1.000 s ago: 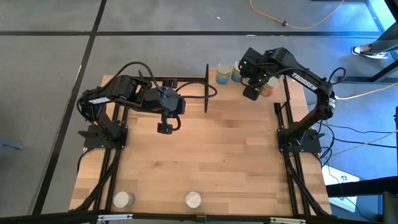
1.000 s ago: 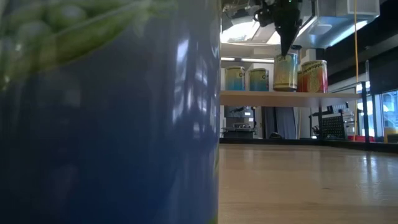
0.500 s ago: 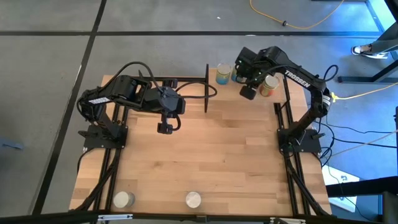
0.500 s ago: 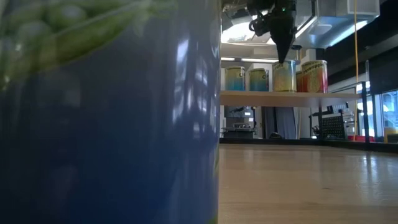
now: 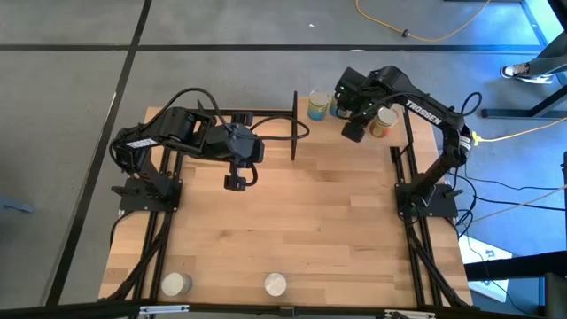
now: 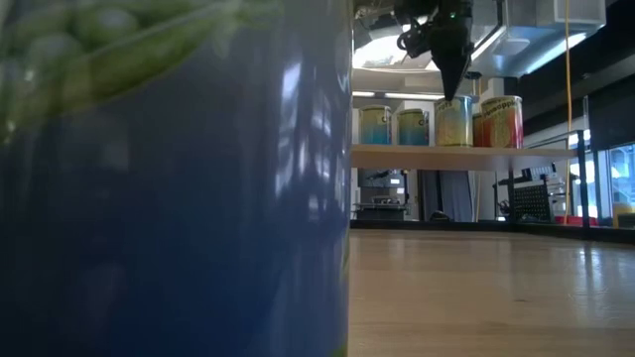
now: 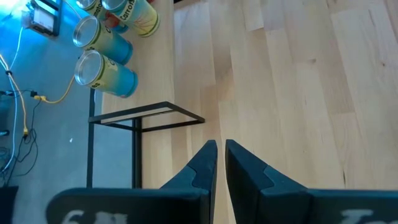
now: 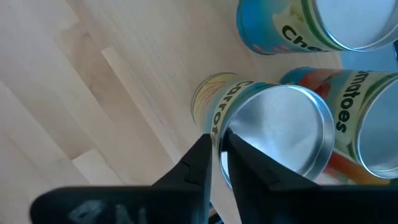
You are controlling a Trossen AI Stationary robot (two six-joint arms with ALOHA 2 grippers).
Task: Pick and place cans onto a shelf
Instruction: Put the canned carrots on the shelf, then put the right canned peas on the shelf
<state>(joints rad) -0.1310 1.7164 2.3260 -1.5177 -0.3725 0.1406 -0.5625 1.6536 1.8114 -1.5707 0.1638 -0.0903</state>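
Note:
The shelf (image 6: 496, 156) stands at the table's far right and carries several cans: two blue ones (image 6: 375, 126) (image 6: 413, 127), a yellowish one (image 6: 453, 124) and an orange one (image 6: 501, 121). My right gripper (image 8: 217, 152) is over the shelf, pointing down, opening at the yellowish can's top (image 8: 280, 134). It also shows in the high view (image 5: 353, 131). My left gripper (image 5: 235, 182) hangs shut and empty over the table's far left part. Two more cans (image 5: 175, 283) (image 5: 275, 284) stand upright on the table at its near edge. My right gripper has let go of the yellowish can's top rim (image 8: 216, 127), still between its two fingers, one finger over the silvery top and one outside against the label. The fingers come from above, pointing down. The can stands upright among the others; the shelf's front edge hides its base.
A blue can (image 6: 169, 198) right in front of the low camera blocks that view's left half. The shelf's black end frame (image 5: 294, 124) stands between the two grippers. Bare tabletop (image 5: 310, 221) lies in the middle.
My right gripper has gone a little toward the table's left edge and down, with the yellowish can under it. The can's top now sits lower, level with the neighbouring cans on the shelf. Little has moved in the last half second.

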